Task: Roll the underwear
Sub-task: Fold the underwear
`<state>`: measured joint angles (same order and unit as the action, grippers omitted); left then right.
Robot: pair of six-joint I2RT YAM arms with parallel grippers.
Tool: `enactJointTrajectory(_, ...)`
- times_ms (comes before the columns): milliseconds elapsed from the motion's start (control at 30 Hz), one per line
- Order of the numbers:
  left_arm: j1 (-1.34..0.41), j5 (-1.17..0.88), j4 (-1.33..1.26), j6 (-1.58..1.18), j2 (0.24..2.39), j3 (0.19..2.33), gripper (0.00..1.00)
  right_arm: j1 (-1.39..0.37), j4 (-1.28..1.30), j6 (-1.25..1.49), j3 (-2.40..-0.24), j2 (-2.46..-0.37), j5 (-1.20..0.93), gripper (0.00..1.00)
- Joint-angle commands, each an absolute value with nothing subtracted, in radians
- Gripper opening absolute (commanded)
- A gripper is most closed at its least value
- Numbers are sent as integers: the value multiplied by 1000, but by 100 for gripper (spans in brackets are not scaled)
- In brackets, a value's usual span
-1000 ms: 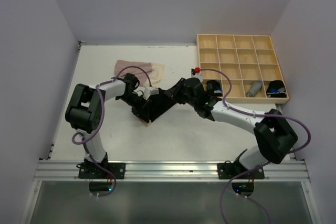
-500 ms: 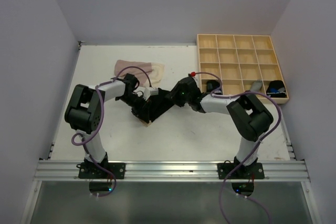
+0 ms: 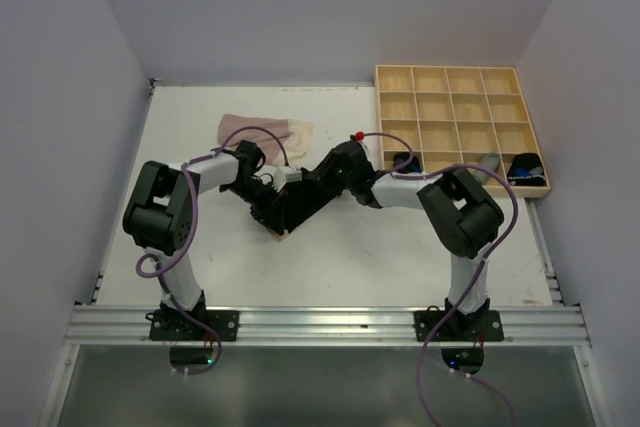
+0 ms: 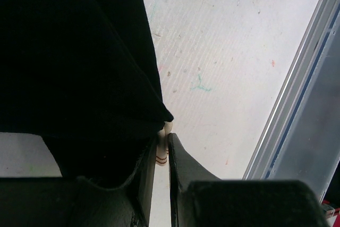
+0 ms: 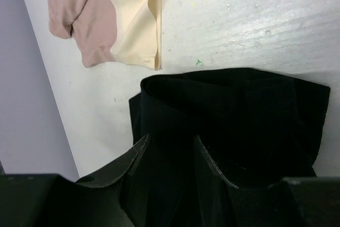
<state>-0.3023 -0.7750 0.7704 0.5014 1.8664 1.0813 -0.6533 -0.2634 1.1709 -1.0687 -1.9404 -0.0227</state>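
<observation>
On my counter (image 3: 350,267), one underwear piece (image 3: 296,209) lies at frame centre, with my left tool (image 4: 166,134) at its left side and my right tool (image 5: 171,137) over its upper right part. A second underwear pile (image 3: 265,130) lies behind it, toward the upper left. The tray (image 3: 378,97) sits at the upper right, and more underwear (image 3: 524,167) lies in compartments of its nearest row.

Black underwear (image 5: 228,115): soft matt cloth, creased. Pale pink-beige underwear (image 5: 106,19), upper left: thin, smooth fabric. White table (image 4: 228,51): matt, scuffed, finely ridged. Rail (image 4: 297,104): brushed metal. Tray (image 3: 450,68): pale bare wood.
</observation>
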Motion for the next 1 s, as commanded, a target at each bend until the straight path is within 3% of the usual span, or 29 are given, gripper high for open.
enactJointTrajectory(0, -310, -601, 749, 561, 1914, 1037, 20, -649, -282, 1181, -1101, -1956, -29, 40)
enactJointTrajectory(567, -310, -603, 756, 563, 1924, 1042, 20, -631, -242, 1154, -1124, -1986, -43, 46)
enactJointTrajectory(633, -310, -603, 758, 564, 1925, 1043, 20, -630, -264, 1154, -1117, -1988, -41, 42)
enactJointTrajectory(767, -310, -603, 759, 566, 1930, 1043, 20, -624, -304, 1158, -1088, -1962, -40, 21)
enactJointTrajectory(967, -310, -601, 762, 566, 1931, 1043, 20, -618, -302, 1134, -1066, -1876, -19, 12)
